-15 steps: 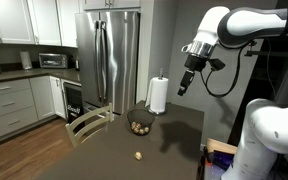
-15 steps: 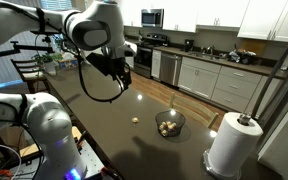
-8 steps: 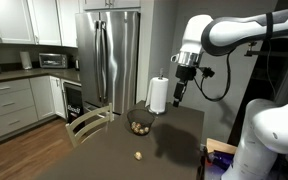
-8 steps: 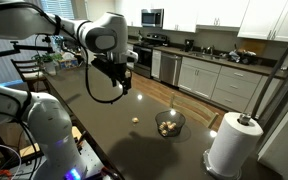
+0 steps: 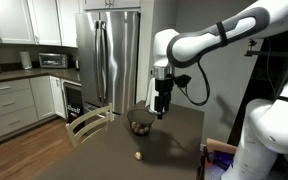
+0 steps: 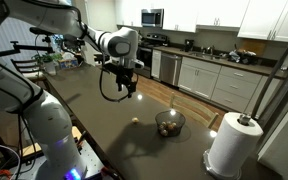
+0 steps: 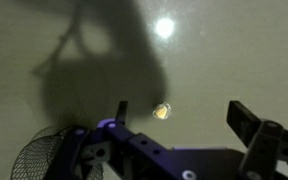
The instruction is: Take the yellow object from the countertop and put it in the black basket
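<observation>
A small pale-yellow lump (image 7: 162, 111) lies on the greenish-grey worktop (image 7: 249, 55) near the frame's centre. The claw (image 7: 182, 122) spans the bottom edge, jaws spread wide. A dark wire basket (image 7: 39, 160) sits at lower left. A light glare (image 7: 164, 27) shines at the top.

Home kitchen, steel fridge (image 5: 109, 58), white cabinets (image 6: 274, 18), stove (image 6: 146, 52)

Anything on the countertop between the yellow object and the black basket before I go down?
Nothing. In an exterior view the countertop is bare between the yellow object and the black basket. The wrist view shows the same bare stretch.
</observation>
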Motion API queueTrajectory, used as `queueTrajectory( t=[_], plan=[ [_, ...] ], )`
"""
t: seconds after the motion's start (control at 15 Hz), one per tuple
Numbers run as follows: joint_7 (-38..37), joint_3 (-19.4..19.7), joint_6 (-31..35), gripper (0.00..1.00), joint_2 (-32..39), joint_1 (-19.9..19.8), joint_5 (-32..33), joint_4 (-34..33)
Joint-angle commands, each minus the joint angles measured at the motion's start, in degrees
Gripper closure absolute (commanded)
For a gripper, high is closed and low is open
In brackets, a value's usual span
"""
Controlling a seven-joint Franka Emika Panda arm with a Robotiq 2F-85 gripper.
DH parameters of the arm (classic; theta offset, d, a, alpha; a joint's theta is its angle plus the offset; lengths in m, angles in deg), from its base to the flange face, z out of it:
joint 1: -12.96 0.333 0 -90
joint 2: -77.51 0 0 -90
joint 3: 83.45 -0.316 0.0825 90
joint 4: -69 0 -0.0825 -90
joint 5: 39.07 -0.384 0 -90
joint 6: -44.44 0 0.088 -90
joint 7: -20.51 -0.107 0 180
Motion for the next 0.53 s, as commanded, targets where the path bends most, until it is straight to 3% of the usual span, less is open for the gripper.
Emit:
queueTrajectory(
  t=[0.0, 0.47],
  plan=[
    [-3.5, -0.9, 2.3, 0.0, 9.5, -0.1, 2.2, -6.2],
    [-1.4, 1.2, 8.8, 0.0, 18.4, -0.1, 2.1, -9.4]
  ],
)
